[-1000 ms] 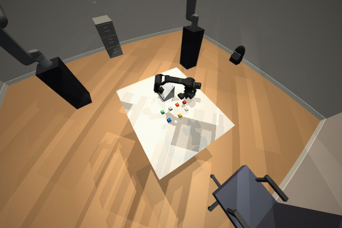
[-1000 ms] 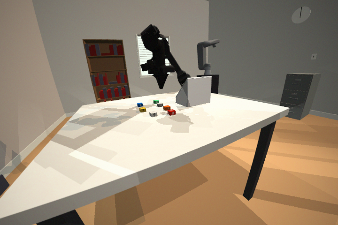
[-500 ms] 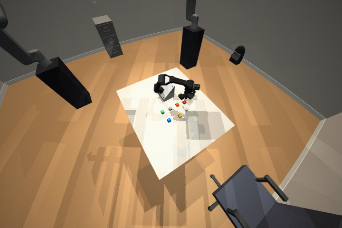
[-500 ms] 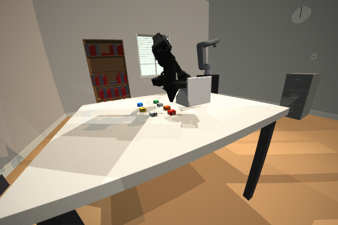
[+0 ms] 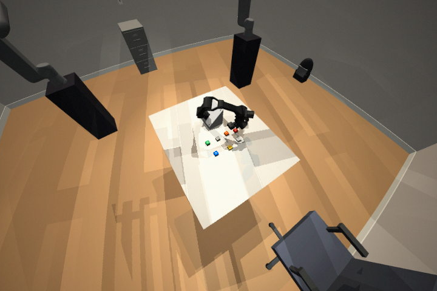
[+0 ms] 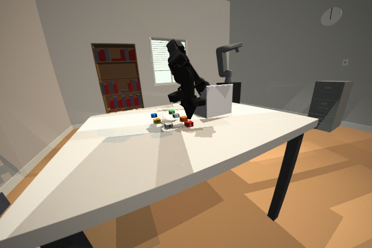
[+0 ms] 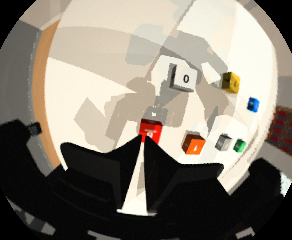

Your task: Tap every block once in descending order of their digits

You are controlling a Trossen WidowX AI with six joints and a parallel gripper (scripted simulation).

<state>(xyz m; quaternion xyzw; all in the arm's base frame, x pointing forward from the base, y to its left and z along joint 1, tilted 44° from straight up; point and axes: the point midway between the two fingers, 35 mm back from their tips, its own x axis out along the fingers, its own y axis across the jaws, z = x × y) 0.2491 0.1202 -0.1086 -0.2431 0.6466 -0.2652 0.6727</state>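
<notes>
My gripper [image 6: 189, 118] [image 7: 143, 138] is shut and empty, its tips just above the red block [image 5: 235, 130] [image 6: 188, 124] [image 7: 151, 128]; I cannot tell whether they touch. The tips partly cover the red block in the wrist view, and its digit is unclear. The orange block [image 5: 226, 133] [image 6: 183, 119] [image 7: 193, 144] lies beside it. A white block [image 5: 238, 139] [image 6: 168, 125] [image 7: 184, 78] shows 0. The yellow block [image 6: 156, 120] [image 7: 230, 83], blue block [image 6: 153, 115] [image 7: 253, 105], grey block [image 6: 175, 115] [image 7: 223, 142] and green block [image 6: 171, 112] [image 7: 240, 146] lie farther off, digits unreadable.
The blocks lie apart on the white table [image 5: 222, 191] [image 6: 134, 155]. A grey-white wedge-shaped box [image 5: 213, 120] [image 6: 218, 101] stands on the table near the arm's base. A dark chair [image 5: 313, 236] stands on the floor near the table.
</notes>
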